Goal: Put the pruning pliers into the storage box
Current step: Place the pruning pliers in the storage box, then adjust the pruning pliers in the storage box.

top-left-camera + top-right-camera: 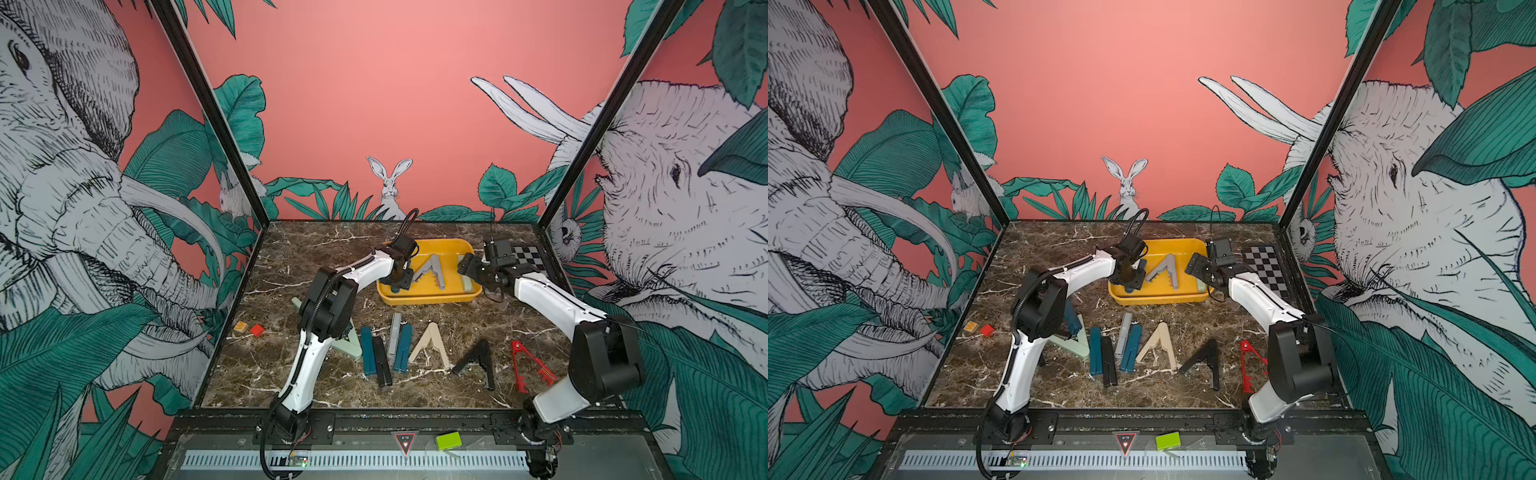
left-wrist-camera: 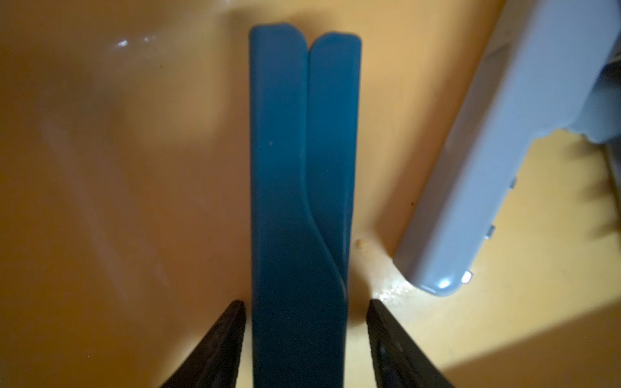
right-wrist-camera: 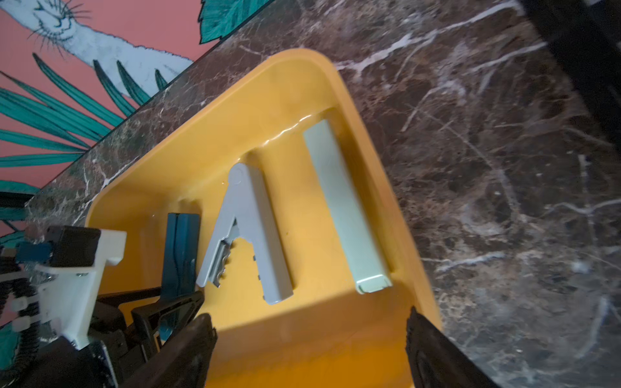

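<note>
The yellow storage box (image 1: 428, 298) (image 3: 235, 111) holds three pruning pliers: a folded dark teal pair (image 2: 299, 168) (image 3: 181, 248), a grey V-shaped pair (image 1: 432, 270) (image 2: 487, 151) and a folded mint pair (image 3: 346, 208). My left gripper (image 2: 306, 302) (image 1: 401, 284) is low in the box's left end, open, its fingers straddling the teal pair with a gap on each side. My right gripper (image 3: 308, 314) (image 1: 467, 266) hovers wide open and empty over the box's right end. Several more pliers lie on the marble in front, among them teal (image 1: 368, 351), beige (image 1: 432, 345), black (image 1: 478, 361) and red (image 1: 525, 365).
Small orange (image 1: 241, 327) and red (image 1: 257, 330) blocks sit near the left wall. A chequered board (image 1: 528, 255) lies right of the box, behind my right arm. A mint pair (image 1: 353, 347) is partly hidden under my left arm.
</note>
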Controlling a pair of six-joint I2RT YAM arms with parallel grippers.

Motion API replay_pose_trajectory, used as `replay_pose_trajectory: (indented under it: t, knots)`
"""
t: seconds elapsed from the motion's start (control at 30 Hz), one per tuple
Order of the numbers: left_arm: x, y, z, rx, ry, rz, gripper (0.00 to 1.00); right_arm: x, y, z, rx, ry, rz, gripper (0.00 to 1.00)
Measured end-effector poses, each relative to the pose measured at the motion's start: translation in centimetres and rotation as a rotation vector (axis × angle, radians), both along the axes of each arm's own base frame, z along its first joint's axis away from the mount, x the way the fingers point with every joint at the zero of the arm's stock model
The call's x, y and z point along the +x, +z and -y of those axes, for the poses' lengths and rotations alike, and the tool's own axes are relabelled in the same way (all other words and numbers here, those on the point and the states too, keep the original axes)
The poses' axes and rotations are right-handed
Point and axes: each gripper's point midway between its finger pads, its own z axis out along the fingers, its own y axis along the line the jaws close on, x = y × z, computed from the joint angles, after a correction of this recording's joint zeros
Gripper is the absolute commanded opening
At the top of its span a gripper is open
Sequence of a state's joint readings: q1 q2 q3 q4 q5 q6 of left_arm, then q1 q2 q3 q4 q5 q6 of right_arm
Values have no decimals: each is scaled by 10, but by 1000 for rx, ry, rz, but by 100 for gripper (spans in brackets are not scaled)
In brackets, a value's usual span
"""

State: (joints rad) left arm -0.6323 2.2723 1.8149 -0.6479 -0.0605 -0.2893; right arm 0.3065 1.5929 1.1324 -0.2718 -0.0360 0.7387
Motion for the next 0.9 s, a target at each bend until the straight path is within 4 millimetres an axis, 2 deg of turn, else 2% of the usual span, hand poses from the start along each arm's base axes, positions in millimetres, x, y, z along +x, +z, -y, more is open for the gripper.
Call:
replay_pose_trajectory:
  t: [0.1, 0.2, 0.33, 0.47, 0.57, 0.7, 0.9]
  knots:
    - [1, 7, 0, -7, 9, 11, 69, 6, -4, -18, -12, 19, -12, 88]
    - [3, 26, 0, -24, 15, 45, 72, 10, -15, -31, -27, 32, -41, 88]
    - [6, 75, -3, -66, 25, 137, 75, 17, -29, -46, -69, 39, -87, 89]
    - [10, 125, -6, -109, 34, 241, 79, 30, -33, -63, -104, 47, -107, 90]
    - [8, 149, -13, -119, 43, 299, 86, 35, -38, -73, -130, 53, -120, 90]
    - [-4, 157, -34, -95, 68, 353, 99, 36, -54, -83, -167, 69, -163, 93]
    - [-31, 152, -74, -28, 111, 418, 99, 35, -71, -87, -222, 86, -209, 94]
